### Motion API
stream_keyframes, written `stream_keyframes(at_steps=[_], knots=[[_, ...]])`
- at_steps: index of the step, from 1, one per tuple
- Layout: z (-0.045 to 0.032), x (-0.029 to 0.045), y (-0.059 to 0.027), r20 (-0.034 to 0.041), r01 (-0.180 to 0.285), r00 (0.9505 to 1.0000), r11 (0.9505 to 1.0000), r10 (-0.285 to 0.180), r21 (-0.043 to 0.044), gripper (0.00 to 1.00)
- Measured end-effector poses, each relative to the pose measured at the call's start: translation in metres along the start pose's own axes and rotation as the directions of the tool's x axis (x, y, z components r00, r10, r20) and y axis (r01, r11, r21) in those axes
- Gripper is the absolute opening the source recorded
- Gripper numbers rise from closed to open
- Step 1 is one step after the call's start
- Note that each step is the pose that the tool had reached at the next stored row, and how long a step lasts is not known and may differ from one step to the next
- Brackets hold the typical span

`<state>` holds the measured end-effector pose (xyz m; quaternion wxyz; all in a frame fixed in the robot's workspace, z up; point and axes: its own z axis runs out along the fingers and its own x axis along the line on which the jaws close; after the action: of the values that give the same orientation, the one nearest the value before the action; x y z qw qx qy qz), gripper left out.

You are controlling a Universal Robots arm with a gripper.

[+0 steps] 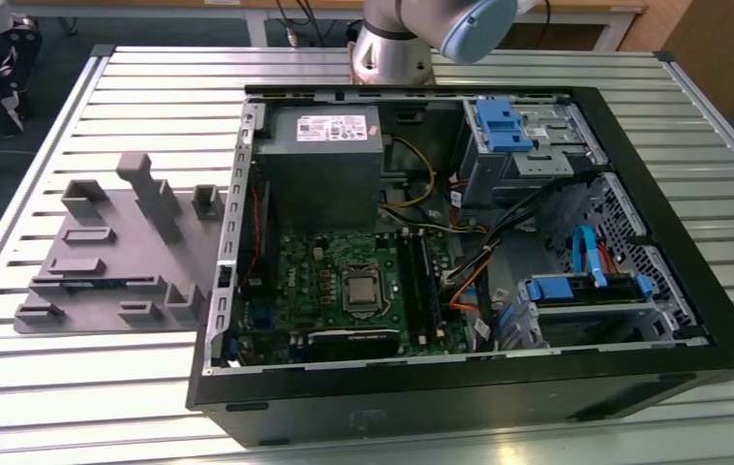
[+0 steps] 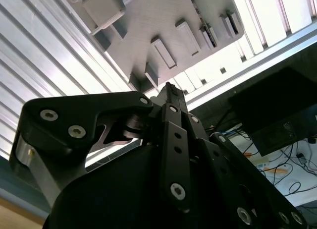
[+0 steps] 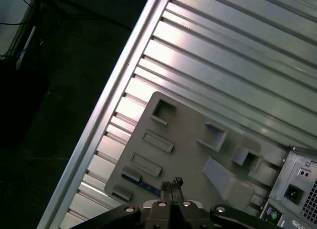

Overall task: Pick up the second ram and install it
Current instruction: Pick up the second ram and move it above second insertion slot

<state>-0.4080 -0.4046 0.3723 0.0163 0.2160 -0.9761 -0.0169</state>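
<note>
In the exterior view the second ram (image 1: 96, 284) lies lengthwise in the grey tray (image 1: 108, 242), well apart from the PC case (image 1: 677, 320); in the second wrist view the gripper (image 2: 169, 87) is closed w/ nothing held, over the tray; in the first wrist view the second ram (image 3: 141, 184) (long axis along the tray's edge) sits just beside the fingertips (image 3: 169, 185).

Grey tray (image 1: 107, 250), blue ram (image 3: 142, 184), green motherboard (image 1: 325, 283), ribbed silver table (image 1: 147, 97)

Bright overhead light, blown-out glare on table slats (image 2: 39, 45), claw (image 2: 169, 90) in shadow.
</note>
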Motion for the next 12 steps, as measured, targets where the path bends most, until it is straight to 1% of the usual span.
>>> stream_keyframes(at_steps=[7,12], knots=[[0.0,0.0,0.0,-0.0016,0.038,0.9993,0.9993,-0.038,0.0009,0.11],[0.0,0.0001,0.0001,-0.0031,0.074,0.9973,0.9973,-0.074,0.0017,0.11]])
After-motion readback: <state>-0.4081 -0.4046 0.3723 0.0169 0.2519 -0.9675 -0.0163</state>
